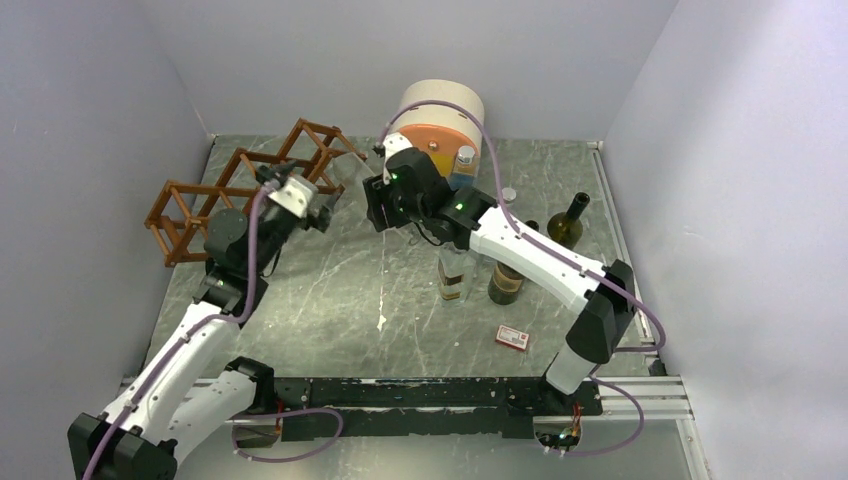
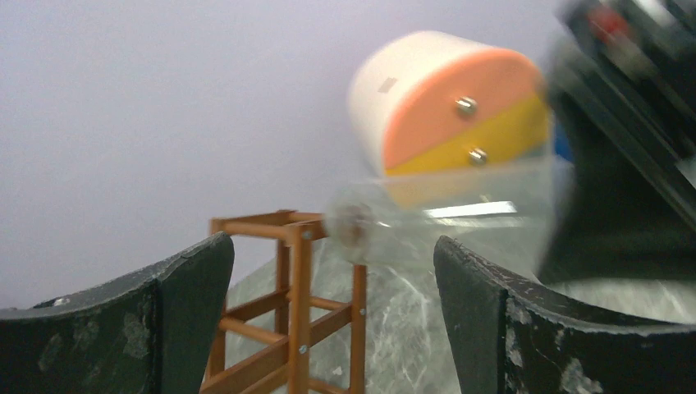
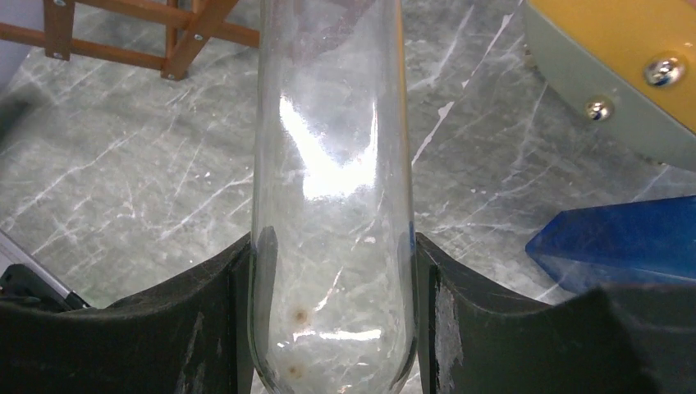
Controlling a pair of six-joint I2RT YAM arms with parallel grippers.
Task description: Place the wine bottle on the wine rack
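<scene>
My right gripper point(image 1: 383, 208) point(image 3: 334, 246) is shut on a clear glass wine bottle point(image 3: 332, 156), with both pads pressed to its sides near the base. It holds the bottle above the table, neck toward the wine rack. The reddish-brown lattice wine rack point(image 1: 240, 190) stands at the back left, and its end shows in the right wrist view point(image 3: 164, 33). My left gripper point(image 1: 318, 212) point(image 2: 332, 246) is open and empty in front of the rack's right part. The blurred bottle point(image 2: 435, 222) hangs ahead of its fingers.
A round cream-and-orange drawer cabinet point(image 1: 440, 115) point(image 2: 451, 98) stands at the back centre. Two dark green bottles point(image 1: 566, 222) point(image 1: 508, 280) and a clear bottle point(image 1: 452, 275) stand at the right. A small red-and-white box point(image 1: 513, 338) lies near the front. A blue object point(image 3: 624, 238) lies by the cabinet.
</scene>
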